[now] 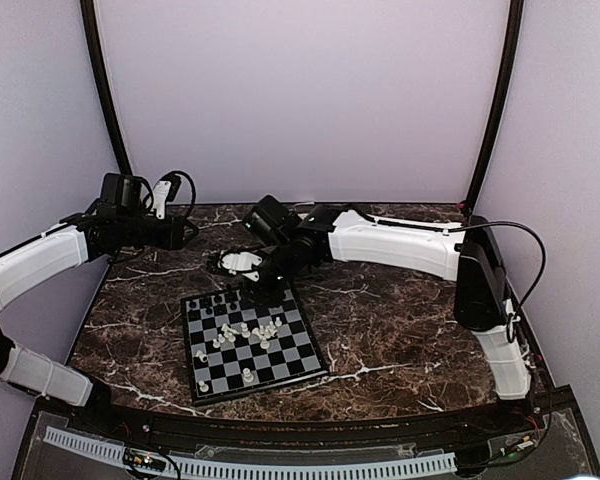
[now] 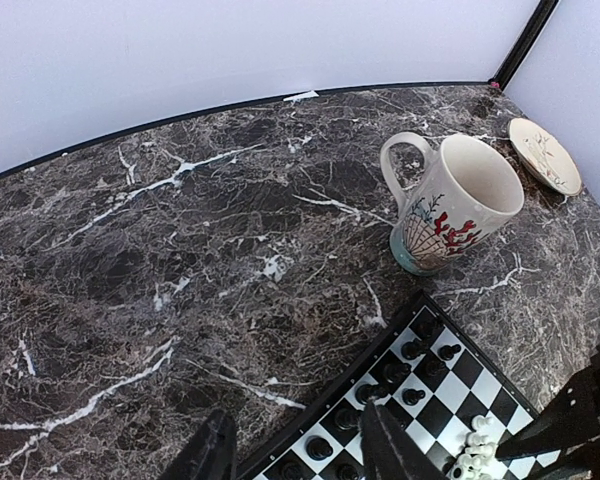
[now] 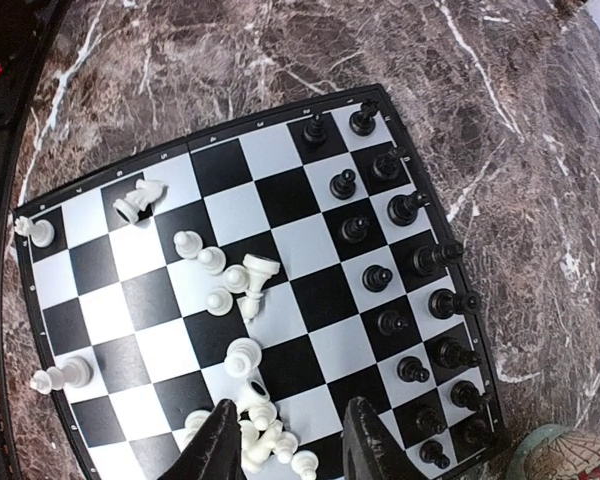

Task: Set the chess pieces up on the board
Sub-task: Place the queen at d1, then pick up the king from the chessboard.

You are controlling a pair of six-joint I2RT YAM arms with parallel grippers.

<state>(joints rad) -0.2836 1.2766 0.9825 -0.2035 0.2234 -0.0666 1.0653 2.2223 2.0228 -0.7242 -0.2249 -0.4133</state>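
Note:
The small chessboard (image 1: 298,352) lies on the marble table in front of the arms. Black pieces (image 3: 410,290) stand in two rows along its far edge. White pieces (image 3: 235,275) lie and stand in a loose heap near the board's middle, and a few (image 3: 60,375) stand toward the near side. My right gripper (image 3: 285,440) is open and empty, hovering over the board just beside the white heap (image 1: 263,330). My left gripper (image 2: 295,450) is open and empty, above the table's far left, off the board's black-piece corner (image 2: 425,350).
A decorated white mug (image 2: 450,205) stands just behind the board, and a small saucer (image 2: 545,155) lies beyond it. The mug also shows at the bottom corner of the right wrist view (image 3: 570,455). A flat wall closes the table's back.

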